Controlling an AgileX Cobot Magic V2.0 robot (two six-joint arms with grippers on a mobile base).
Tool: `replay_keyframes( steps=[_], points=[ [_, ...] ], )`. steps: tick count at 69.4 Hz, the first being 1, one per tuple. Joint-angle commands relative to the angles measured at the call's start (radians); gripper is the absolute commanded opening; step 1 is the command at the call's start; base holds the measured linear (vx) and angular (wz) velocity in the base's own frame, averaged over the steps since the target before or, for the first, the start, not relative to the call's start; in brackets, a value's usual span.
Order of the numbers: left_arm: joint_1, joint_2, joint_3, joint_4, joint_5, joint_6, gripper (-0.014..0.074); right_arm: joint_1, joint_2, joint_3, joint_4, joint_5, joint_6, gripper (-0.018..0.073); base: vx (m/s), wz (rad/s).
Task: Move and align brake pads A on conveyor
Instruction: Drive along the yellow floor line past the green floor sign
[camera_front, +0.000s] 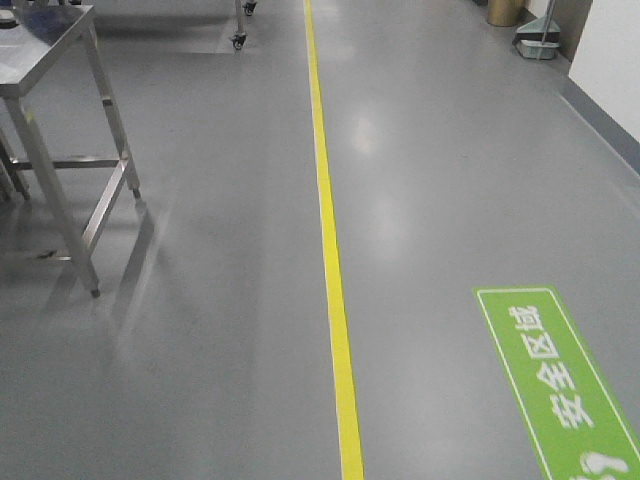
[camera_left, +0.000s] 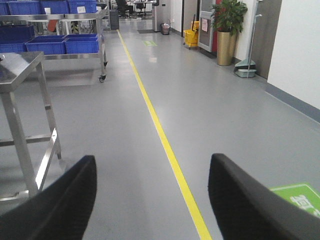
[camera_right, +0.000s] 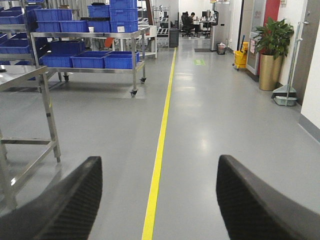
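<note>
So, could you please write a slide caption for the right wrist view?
Open right hand over a grey aisle: yellow floor line, wheeled rack of blue bins left, potted plant right.

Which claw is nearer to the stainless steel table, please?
Left, probably. The left claw hangs on the same side of the yellow line as the steel table; the right claw hangs about over that line.
</note>
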Motion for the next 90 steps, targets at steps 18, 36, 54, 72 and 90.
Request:
replay_keyframes(
  steps=[18, 36, 54, 72, 90],
  points=[
    [-0.005, 0.007, -0.025, -0.002, -0.082, 0.0, 0.0464, -0.003, 0.011, -0.027, -0.003, -0.074, -0.002, 0.0463, 0.68, 0.03],
    [-0.005, 0.007, -0.025, -0.002, -0.082, 0.0, 0.0464, -0.003, 0.011, -0.027, -0.003, -0.074, -0.002, 0.0463, 0.68, 0.08],
    [-0.005, 0.007, -0.025, -0.002, -0.082, 0.0, 0.0464, -0.003, 0.011, -0.027, -0.003, -0.074, -0.002, 0.0463, 0.66, -0.01],
    [-0.005, 0.007, -0.025, -0.002, -0.082, 0.0, 0.0464, -0.003, 0.011, -0.027, -0.003, -0.074, -0.002, 0.0463, 0.65, -0.07],
    [-0.005, 0.007, -0.025, -0.002, -0.082, 0.0, 0.0464, -0.003, 0.011, -0.027, -0.003, -0.074, -0.002, 0.0463, 0.64, 0.0]
  ],
)
